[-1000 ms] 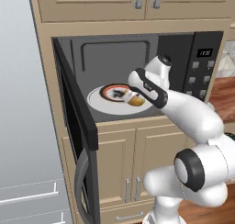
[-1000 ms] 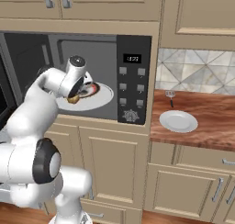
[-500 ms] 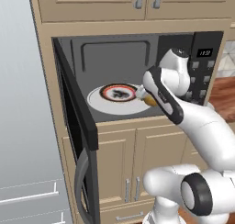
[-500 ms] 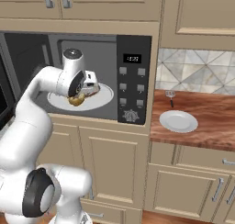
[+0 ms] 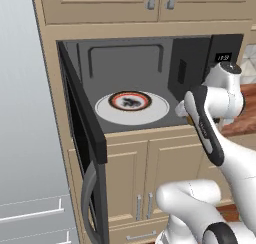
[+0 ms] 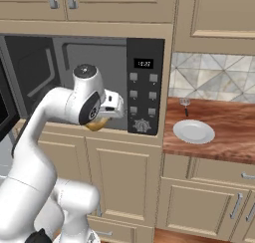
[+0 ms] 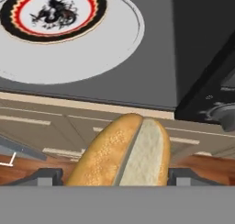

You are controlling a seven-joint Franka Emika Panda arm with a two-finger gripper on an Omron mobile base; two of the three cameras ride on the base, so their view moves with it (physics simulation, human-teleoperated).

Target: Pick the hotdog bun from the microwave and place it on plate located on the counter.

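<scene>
The hotdog bun (image 7: pixel 121 154), golden-tan and split along its length, is clamped between my fingertips (image 7: pixel 46 176). My gripper (image 6: pixel 101 118) is shut on the bun (image 6: pixel 96 124) and holds it just outside the front edge of the open microwave (image 6: pixel 144 92), above the lower cabinets. From the left, the gripper (image 5: pixel 188 113) hangs at the right front corner of the microwave (image 5: pixel 125 63) cavity, with a sliver of bun (image 5: pixel 191 121) under it. The pale round plate (image 6: pixel 193 131) lies on the reddish-brown counter (image 6: pixel 229 137) to the right of the microwave.
A small dark plate with a red-orange rim (image 5: pixel 130 100) sits bare on the white turntable (image 5: pixel 155 110) inside the cavity. The black door (image 5: pixel 82 138) stands swung open to the left. A small utensil lies at the back of the counter.
My gripper has drawn the bun off the small dark plate and out of the cavity, toward the front right of the opening. That plate is now bare.
</scene>
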